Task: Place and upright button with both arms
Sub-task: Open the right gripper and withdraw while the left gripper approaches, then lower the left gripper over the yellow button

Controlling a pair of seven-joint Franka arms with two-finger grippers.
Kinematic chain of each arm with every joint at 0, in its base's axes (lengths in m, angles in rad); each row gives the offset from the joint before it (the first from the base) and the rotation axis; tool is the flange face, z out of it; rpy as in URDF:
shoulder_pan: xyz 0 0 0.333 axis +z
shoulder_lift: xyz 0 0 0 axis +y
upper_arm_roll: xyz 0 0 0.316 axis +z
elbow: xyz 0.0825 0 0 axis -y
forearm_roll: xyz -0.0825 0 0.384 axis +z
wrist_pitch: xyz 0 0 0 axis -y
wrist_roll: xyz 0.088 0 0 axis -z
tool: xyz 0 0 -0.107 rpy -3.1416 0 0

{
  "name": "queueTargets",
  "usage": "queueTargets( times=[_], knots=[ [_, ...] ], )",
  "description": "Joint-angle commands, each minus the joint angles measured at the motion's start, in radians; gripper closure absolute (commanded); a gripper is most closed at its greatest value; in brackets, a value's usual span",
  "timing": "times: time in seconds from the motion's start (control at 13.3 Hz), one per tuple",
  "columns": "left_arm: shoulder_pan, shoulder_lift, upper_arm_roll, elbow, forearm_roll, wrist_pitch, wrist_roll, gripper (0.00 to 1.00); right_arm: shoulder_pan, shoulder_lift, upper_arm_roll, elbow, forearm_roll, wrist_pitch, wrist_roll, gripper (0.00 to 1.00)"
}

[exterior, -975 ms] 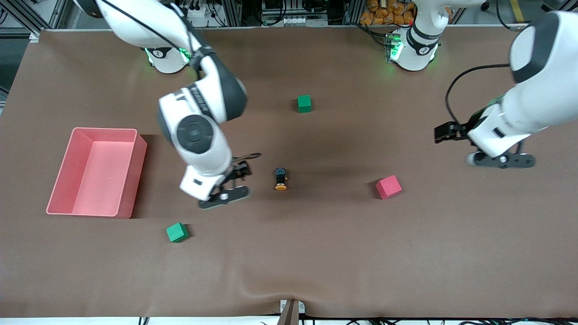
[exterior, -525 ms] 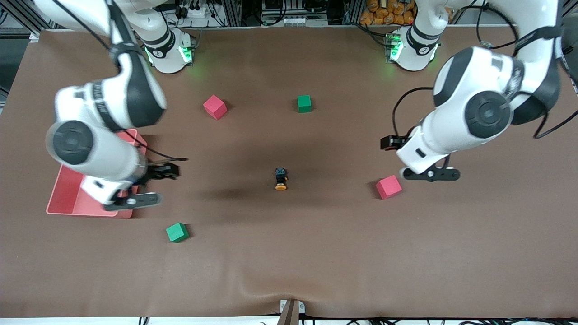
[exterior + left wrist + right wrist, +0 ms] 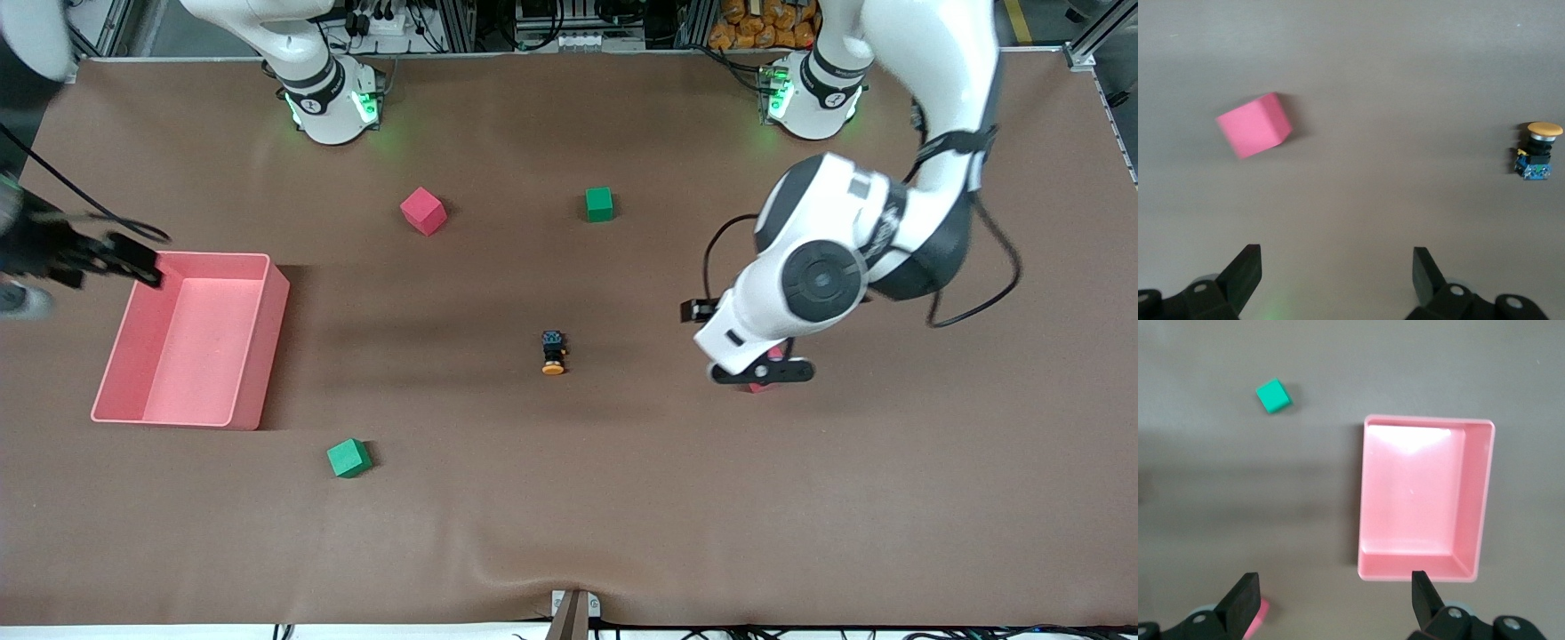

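R arm (image 3: 36, 258) swung off brown mat (image 3: 569, 516) (creased).

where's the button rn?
The button lies on its side near the middle of the table, between the pink bin and the red cube under the left hand. The left wrist view shows it too, untouched.

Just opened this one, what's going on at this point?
Nothing is held. The button lies on its side mid-table, orange cap toward the front camera. The left gripper, fingers open, hangs over a red cube toward the left arm's end. The right gripper, open too, is up over the table by the empty pink bin. Another red cube and two green cubes lie untouched.
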Motion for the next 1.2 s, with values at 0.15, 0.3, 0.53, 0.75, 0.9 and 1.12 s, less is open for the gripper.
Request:
queueTargets(
  times=[0.15, 0.3, 0.53, 0.75, 0.9, 1.12],
  knots=[
    [-0.063, 0.11, 0.001, 0.06, 0.004, 0.095, -0.019, 0.0, -0.065, -0.101, 0.047, -0.044, 0.017, -0.104, -0.037, 0.0],
    [-0.071, 0.129, -0.002, 0.063, -0.012, 0.165, -0.02, 0.0, -0.096, -0.109, 0.062, -0.047, 0.065, -0.11, -0.033, 0.0],
    [-0.088, 0.161, -0.004, 0.065, -0.08, 0.224, -0.051, 0.0, -0.061, -0.103, 0.061, -0.053, 0.069, -0.129, -0.023, 0.0],
    [-0.112, 0.188, -0.002, 0.065, -0.081, 0.265, -0.085, 0.0, -0.054, -0.103, 0.059, -0.044, 0.06, -0.13, -0.026, 0.0],
    [-0.155, 0.213, -0.001, 0.065, -0.082, 0.306, -0.137, 0.0, -0.054, -0.106, 0.061, -0.033, 0.057, -0.127, -0.026, 0.0],
    [-0.175, 0.237, -0.004, 0.065, -0.127, 0.357, -0.161, 0.0, -0.059, -0.105, 0.056, -0.009, 0.054, -0.132, -0.023, 0.0]
  ],
)
